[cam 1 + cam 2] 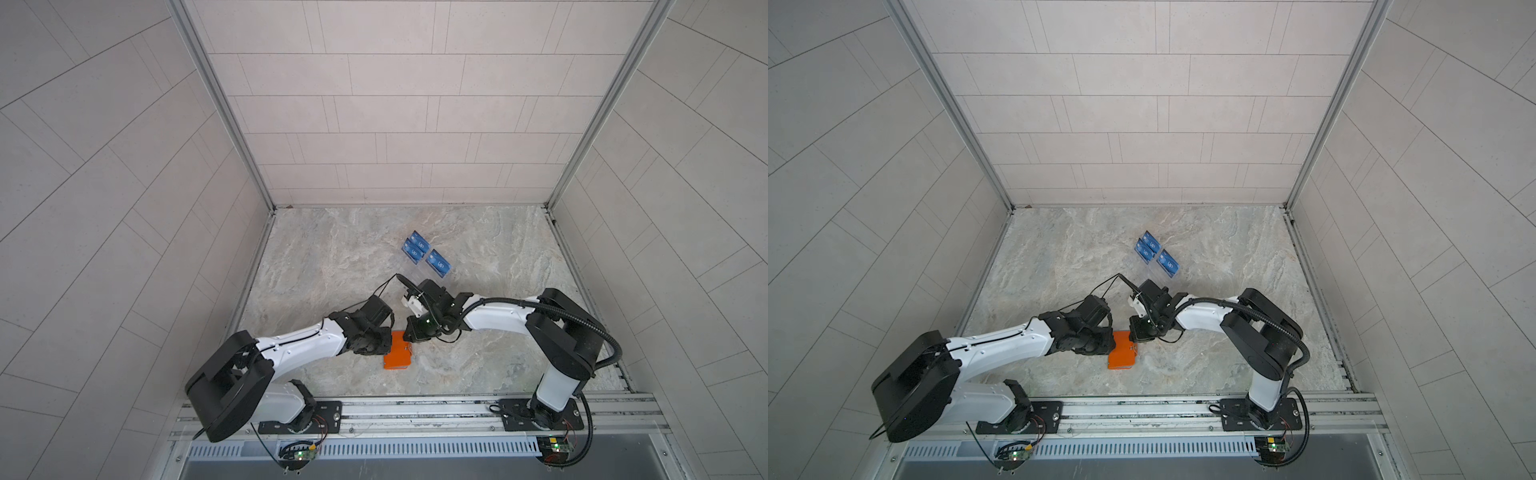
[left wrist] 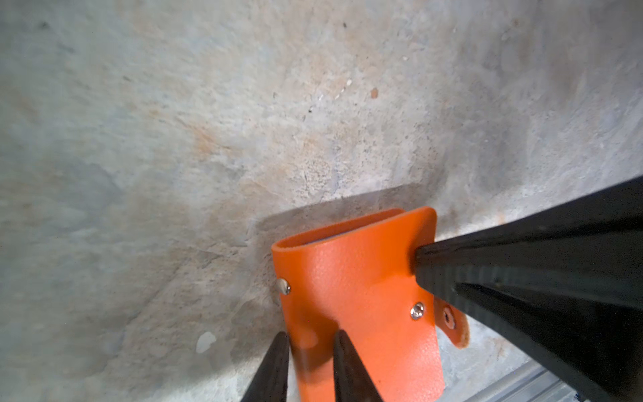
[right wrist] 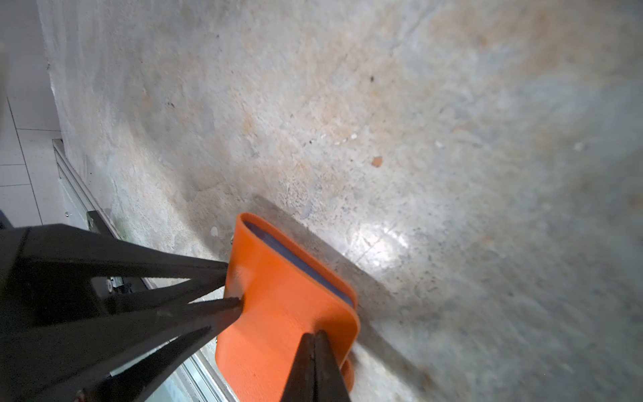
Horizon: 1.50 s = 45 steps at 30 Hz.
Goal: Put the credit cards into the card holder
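On the near middle of the table (image 1: pixel 332 257), the left gripper (image 2: pixel 311 333) stands with its jaws partly apart, astride one side edge of the card holder (image 2: pixel 358 278). The holder lies flat between the two arms with its snap tab (image 2: pixel 452 325) undone. If those jaws close with one finger on the table instead of under the cover, they may shove the holder sideways. They could also nip both covers together, which would stop it from opening. The right gripper (image 3: pixel 315 335) is closed to a point, its tip on the cover near the opposite edge. Pressing there while the left arm pulls could crease the soft cover or let the holder twist free. The credit cards (image 1: pixel 424 255), blue ones, stand well apart at the back in a clear stand (image 1: pixel 419 272), and neither gripper has one

Whether the left fingertips (image 2: pixel 278 355) touch the cover is hard to tell, since in both top views the wrists hide them. A blue-grey layer (image 3: pixel 295 266) shows in the holder's mouth; cards or sleeves, I cannot say. Whether the right tip pinches the cover's edge or only rests on it is unclear. The stand's outline is almost invisible, and no red cards show
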Available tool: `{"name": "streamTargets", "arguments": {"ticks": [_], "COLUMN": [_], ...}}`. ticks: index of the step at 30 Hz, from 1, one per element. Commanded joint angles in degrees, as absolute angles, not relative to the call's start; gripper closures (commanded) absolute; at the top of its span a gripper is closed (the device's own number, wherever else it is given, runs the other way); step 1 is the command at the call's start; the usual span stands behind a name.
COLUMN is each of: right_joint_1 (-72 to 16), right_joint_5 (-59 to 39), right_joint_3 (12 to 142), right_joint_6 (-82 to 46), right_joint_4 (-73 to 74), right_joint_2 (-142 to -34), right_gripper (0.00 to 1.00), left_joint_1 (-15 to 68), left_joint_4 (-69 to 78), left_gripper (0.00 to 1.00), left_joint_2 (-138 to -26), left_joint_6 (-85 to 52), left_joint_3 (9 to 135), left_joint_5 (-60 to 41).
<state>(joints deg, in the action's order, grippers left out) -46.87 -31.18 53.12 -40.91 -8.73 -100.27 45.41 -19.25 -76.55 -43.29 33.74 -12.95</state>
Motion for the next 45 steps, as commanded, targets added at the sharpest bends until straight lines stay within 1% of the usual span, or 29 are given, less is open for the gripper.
{"name": "streamTargets", "arguments": {"ticks": [1, 5, 9, 12, 13, 16, 20, 22, 24, 26, 28, 35, 45], "right_joint_1": [-47.2, -47.6, -49.0, -50.8, -51.6, -53.4, -55.2, -56.0, -56.6, -56.9, -57.1, -57.4, -57.7], "right_joint_5": [-27.9, -26.5, -23.8, -19.7, -17.4, -12.9, -10.1, -9.4, -9.3, -9.3, -8.9, -8.4, -8.7], "right_joint_3": [54.3, 55.4, 56.6, 57.9, 58.5, 59.3, 59.1, 59.5, 60.0, 60.6, 61.3, 63.8, 63.5], "right_joint_6": [-40.8, -42.8, -44.5, -45.7, -46.1, -48.6, -52.6, -53.4, -53.6, -54.0, -54.0, -53.2, -52.6], "right_joint_4": [-14.7, -16.6, -20.1, -23.8, -25.6, -28.5, -29.7, -30.4, -30.6, -30.3, -30.3, -31.6, -32.5], "right_joint_2": [-99.8, -97.3, -94.5, -92.5, -92.0, -91.3, -91.2, -91.9, -93.0, -94.1, -94.9, -98.7, -100.1], "right_gripper": [0.93, 0.87, 0.84, 0.82, 0.8, 0.69, 0.66, 0.61, 0.61, 0.65, 0.67, 0.66, 0.67], "left_joint_1": [46.2, 48.4, 50.1, 50.4, 50.4, 50.4, 50.4, 50.4, 50.4, 50.4, 50.4, 50.4, 50.4], "left_joint_4": [-21.8, -23.7, -23.1, -21.9, -21.2, -19.3, -17.4, -17.0, -16.9, -17.0, -17.2, -17.3, -17.2], "left_gripper": [0.72, 0.71, 0.71, 0.7, 0.7, 0.7, 0.7, 0.7, 0.7, 0.7, 0.7, 0.69, 0.68], "left_joint_2": [-77.1, -78.4, -79.1, -79.2, -79.2, -79.3, -79.2, -79.0, -78.7, -78.7, -78.7, -77.4, -77.5], "left_joint_6": [-42.1, -42.6, -43.2, -43.7, -43.9, -44.2, -44.7, -44.6, -44.4, -44.1, -43.9, -44.0, -44.0], "left_joint_3": [34.1, 33.5, 32.4, 31.4, 30.9, 29.9, 28.9, 28.7, 28.5, 28.4, 28.4, 27.7, 27.8], "left_joint_5": [-10.7, -7.8, -6.4, -6.1, -6.1, -6.7, -7.4, -7.7, -7.7, -7.8, -7.8, -7.7, -8.0]}}
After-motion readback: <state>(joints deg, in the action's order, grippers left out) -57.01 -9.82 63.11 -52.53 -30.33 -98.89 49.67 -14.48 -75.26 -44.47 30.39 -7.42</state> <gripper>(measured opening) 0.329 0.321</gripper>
